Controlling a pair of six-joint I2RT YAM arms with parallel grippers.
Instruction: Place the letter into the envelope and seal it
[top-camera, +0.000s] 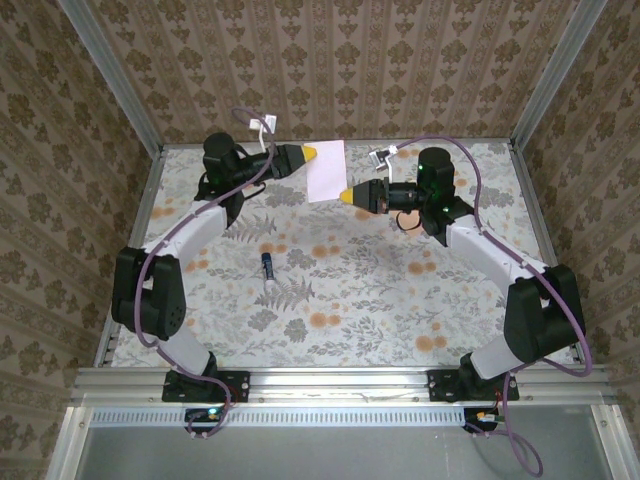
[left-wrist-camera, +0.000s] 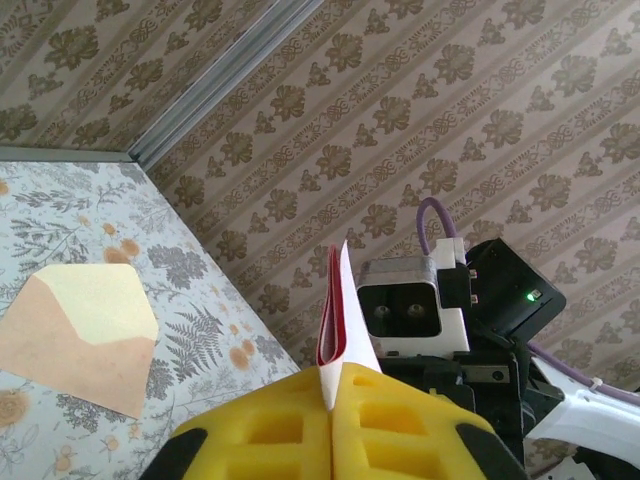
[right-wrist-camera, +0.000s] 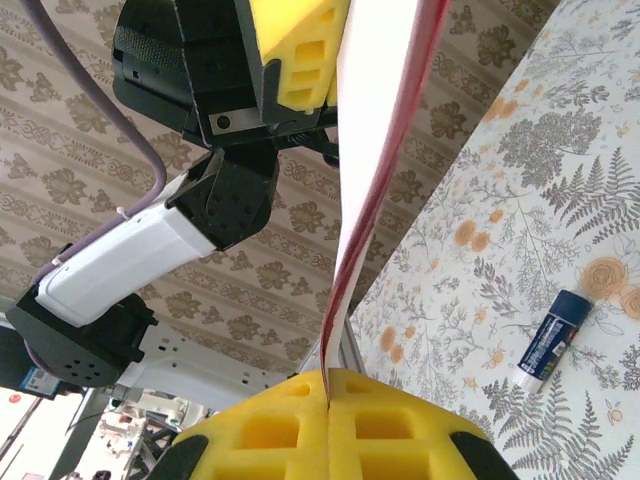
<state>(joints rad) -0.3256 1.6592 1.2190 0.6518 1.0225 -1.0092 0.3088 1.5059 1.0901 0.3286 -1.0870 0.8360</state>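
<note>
The left gripper (top-camera: 312, 152) has its yellow jaws pressed together on the letter (top-camera: 327, 170), pinching the sheet's corner at about 10 o'clock. In the left wrist view the two pads of this gripper (left-wrist-camera: 330, 400) meet with no gap, and the letter (left-wrist-camera: 335, 310) rises edge-on from between them. The right gripper (top-camera: 345, 195) is likewise clamped on the letter, at the corner near 5 o'clock. Its own camera shows the pads of this gripper (right-wrist-camera: 327, 380) closed tight on the paper's lower edge. The left gripper (right-wrist-camera: 300, 60) grips the sheet at the far end, toward 12 o'clock.

The letter hangs in the air between the two grippers, over the far middle of the table (top-camera: 400, 300). From above it is a pale pink-white sheet. Seen edge-on in the right wrist view, the letter (right-wrist-camera: 385, 130) shows a red border along its edge and looks folded, with two layers lying close together.

The envelope (left-wrist-camera: 80, 340) lies flat on the table, at about 9 o'clock in the left wrist view, well apart from the letter. It is peach, with a paler, pointed flap area. I cannot tell whether the flap is open or folded down.

A glue stick (top-camera: 267, 268) lies on the table toward 7 o'clock from the letter, untouched.
</note>
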